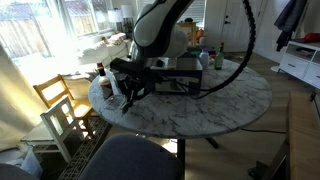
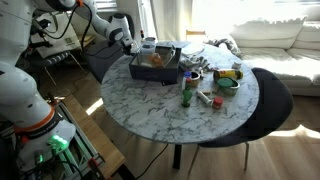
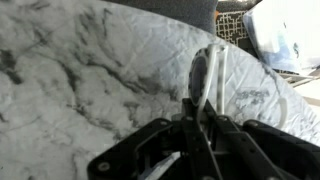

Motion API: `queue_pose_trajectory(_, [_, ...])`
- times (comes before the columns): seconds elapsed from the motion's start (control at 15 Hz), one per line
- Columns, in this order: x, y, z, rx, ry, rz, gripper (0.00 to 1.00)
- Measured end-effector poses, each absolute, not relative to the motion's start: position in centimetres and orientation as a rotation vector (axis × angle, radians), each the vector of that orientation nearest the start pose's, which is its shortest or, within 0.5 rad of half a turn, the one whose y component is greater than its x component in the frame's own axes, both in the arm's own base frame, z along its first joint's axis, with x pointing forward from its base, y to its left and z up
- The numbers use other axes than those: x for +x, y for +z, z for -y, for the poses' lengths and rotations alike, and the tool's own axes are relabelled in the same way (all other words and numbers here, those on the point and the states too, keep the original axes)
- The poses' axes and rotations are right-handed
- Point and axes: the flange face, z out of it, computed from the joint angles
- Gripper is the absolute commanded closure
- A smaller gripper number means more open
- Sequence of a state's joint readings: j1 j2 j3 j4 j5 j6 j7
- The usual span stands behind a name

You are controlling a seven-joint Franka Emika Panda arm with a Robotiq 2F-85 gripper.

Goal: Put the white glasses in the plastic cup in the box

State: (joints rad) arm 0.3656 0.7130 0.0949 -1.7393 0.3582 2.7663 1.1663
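In the wrist view my gripper (image 3: 200, 122) is shut on the white glasses (image 3: 207, 72), which stick out past the fingertips above the marble tabletop (image 3: 80, 70). In both exterior views the gripper (image 1: 130, 90) (image 2: 131, 42) hangs over the table's edge zone, beside one end of the dark grey-blue box (image 1: 185, 72) (image 2: 155, 68). The grey plastic cup (image 2: 149, 45) stands at the box's far corner, close to the gripper. An orange thing lies inside the box. The cup and box are out of the wrist view.
A brown bottle with a red cap (image 1: 100, 72) stands near the table rim. A green bottle (image 2: 187, 92), a green bowl (image 2: 228, 80) and small items lie past the box. A wooden chair (image 1: 62, 100) stands beside the table, and a dark chair (image 2: 270, 100) on another side.
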Motion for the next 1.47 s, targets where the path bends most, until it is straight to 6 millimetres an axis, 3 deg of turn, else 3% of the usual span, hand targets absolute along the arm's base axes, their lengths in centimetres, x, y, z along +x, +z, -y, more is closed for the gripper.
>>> queue_pose_trajectory(0.4, [62.0,25.8,-30.6,-2.365,-0.141,-1.338,0.97])
queue_pose_trajectory(0.67, [60.4,31.2,-29.6,-2.340,-0.298,-1.354,0.97])
queue_pose_trajectory(0.93, [57.9,36.0,-26.7,-2.294,-0.486,-1.428,0.97])
queue_pose_trajectory(1.27, [56.7,41.3,-19.7,-2.175,-0.733,-1.584,0.97])
queue_pose_trajectory(1.47, [56.2,43.0,-16.5,-2.129,-0.822,-1.666,0.97])
